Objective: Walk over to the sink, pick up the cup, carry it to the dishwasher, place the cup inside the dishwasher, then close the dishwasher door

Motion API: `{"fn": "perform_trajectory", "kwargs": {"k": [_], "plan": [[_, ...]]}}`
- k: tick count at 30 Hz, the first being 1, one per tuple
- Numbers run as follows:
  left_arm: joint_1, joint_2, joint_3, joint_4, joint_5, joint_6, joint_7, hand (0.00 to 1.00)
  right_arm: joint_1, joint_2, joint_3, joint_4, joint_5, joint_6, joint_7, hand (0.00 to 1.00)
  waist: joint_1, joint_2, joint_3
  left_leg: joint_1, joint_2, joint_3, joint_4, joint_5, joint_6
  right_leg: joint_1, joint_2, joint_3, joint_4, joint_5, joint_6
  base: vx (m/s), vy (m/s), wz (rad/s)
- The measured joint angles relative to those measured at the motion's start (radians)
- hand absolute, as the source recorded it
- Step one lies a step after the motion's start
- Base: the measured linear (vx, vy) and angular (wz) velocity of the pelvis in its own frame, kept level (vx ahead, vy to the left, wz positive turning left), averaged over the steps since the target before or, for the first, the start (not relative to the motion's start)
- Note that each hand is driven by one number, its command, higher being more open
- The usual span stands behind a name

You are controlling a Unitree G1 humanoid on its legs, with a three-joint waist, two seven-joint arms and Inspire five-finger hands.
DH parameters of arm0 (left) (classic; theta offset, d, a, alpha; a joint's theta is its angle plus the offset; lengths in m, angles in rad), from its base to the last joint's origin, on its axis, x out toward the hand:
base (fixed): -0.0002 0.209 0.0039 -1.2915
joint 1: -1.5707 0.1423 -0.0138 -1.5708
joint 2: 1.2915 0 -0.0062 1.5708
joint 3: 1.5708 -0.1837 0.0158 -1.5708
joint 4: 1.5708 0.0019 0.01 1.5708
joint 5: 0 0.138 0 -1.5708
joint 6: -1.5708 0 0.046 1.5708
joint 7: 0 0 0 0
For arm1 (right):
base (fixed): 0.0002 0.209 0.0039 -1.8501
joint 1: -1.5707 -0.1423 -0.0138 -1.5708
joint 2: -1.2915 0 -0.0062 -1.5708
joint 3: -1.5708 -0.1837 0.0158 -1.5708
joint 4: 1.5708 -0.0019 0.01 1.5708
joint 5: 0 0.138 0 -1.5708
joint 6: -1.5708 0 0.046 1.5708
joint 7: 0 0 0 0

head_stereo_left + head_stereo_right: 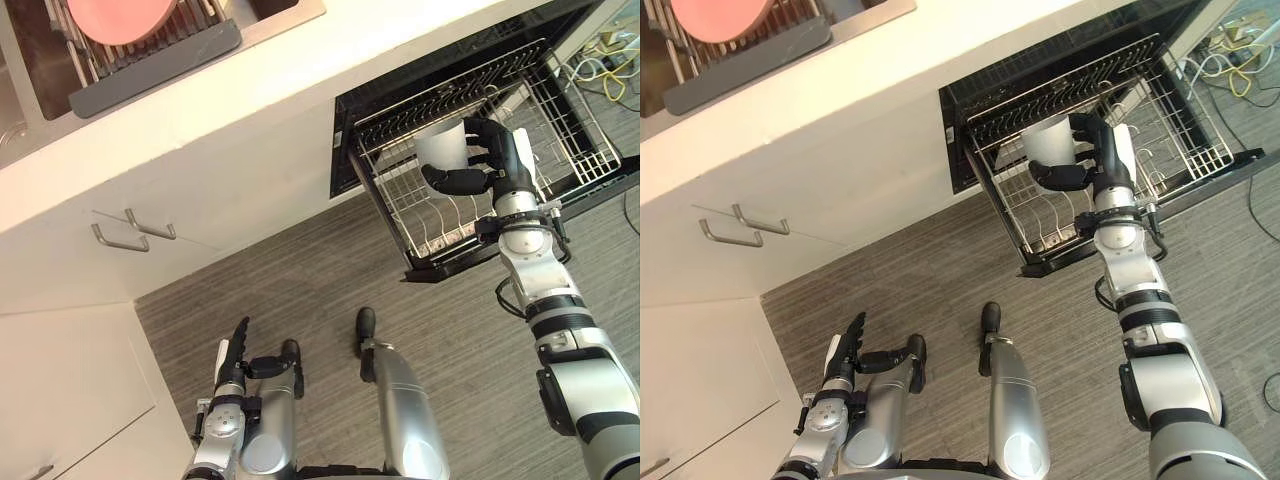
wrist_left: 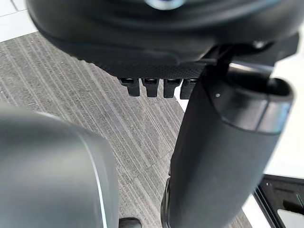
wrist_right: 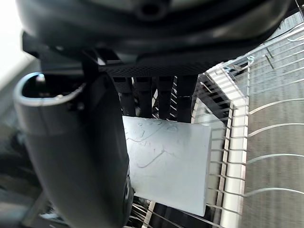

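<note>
Curling round the white cup [image 1: 440, 146], the fingers [image 1: 487, 130] and thumb of the right hand [image 1: 494, 160] grip it over the wire rack [image 1: 572, 122] pulled out of the open dishwasher [image 1: 400, 92]; the left hand [image 1: 233, 372] hangs low above the floor [image 1: 300, 280], fingers straight, empty.

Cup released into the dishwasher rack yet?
No, the right hand has its fingers curled round the cup over the pulled-out rack.

The right hand [image 1: 497, 158] holds the cup [image 1: 441, 146] over the dishwasher rack [image 1: 572, 130], right of the sink [image 1: 25, 90].
</note>
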State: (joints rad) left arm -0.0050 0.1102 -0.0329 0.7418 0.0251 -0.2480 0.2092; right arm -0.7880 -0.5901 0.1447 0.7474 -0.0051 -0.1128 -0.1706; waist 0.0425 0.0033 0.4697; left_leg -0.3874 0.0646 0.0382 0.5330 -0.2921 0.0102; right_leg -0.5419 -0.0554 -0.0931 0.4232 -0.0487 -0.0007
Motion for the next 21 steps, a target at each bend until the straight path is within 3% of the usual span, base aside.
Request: {"fn": "perform_trajectory", "kwargs": {"k": [17, 18, 21], "plan": [[-0.026, -0.014, -0.035, 0.002, -0.026, -0.011, 0.029, 1.00, -0.115, 0.005, 0.041, 0.129, -0.059, 0.029, 0.001, 0.00, 0.031, 0.012, 0.006, -0.060, -0.012, -0.025, 0.030, 0.000, 0.000, -0.038, -0.019, -0.022, 0.012, 0.001, 0.001, -0.01, 0.004, 0.04], [-0.027, -0.014, -0.035, 0.003, -0.026, -0.011, 0.030, 1.00, -0.120, 0.006, 0.041, 0.141, -0.060, 0.030, 0.001, 1.00, 0.031, 0.012, 0.006, -0.060, -0.012, -0.025, 0.030, 0.000, 0.000, -0.038, -0.019, -0.022, 0.012, 0.001, 0.001, 0.00, 0.000, 0.00], [-0.030, -0.014, -0.036, 0.006, -0.026, -0.011, 0.032, 1.00, -0.124, 0.007, 0.041, 0.154, -0.059, 0.033, 0.001, 1.00, 0.033, 0.012, 0.006, -0.062, -0.012, -0.027, 0.027, 0.001, 0.000, -0.038, -0.020, -0.025, 0.011, 0.001, 0.001, 0.00, 0.000, 0.00]]}}
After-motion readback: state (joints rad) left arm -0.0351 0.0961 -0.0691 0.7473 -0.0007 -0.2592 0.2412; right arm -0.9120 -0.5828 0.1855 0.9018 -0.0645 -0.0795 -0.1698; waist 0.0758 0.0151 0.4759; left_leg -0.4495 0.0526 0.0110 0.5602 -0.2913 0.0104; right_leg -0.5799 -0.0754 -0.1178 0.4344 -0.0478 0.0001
